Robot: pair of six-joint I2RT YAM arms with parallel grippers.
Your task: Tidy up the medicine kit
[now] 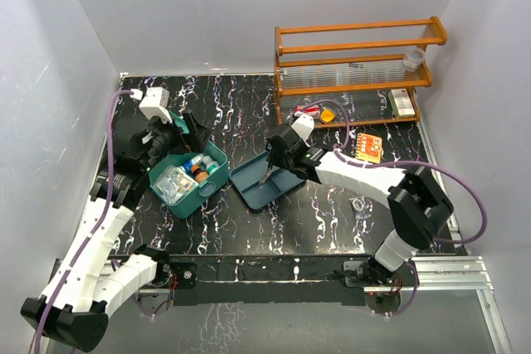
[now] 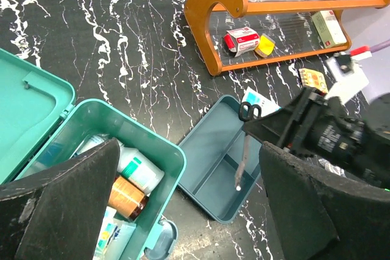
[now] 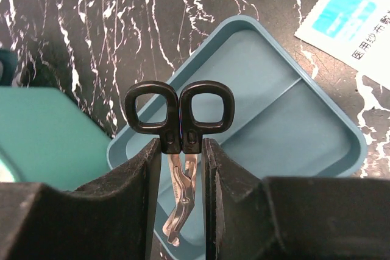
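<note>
My right hand (image 3: 183,150) pinches the scissors (image 3: 180,108) just under their loops above the blue tray (image 3: 292,120), my left hand (image 2: 190,168) hangs spread over the open medicine kit (image 1: 195,202) on the bench's (image 1: 323,225) left, a stiff, likely light plastic box best taken by its rim

medicine kit (image 2: 131,120) lid open | scissors (image 2: 244,150) upright over blue tray (image 2: 210,162)

black marbled table (image 1: 241,109) bears medicine kit (image 1: 209,191), tray (image 1: 251,191), rack (image 1: 357,46)
</note>
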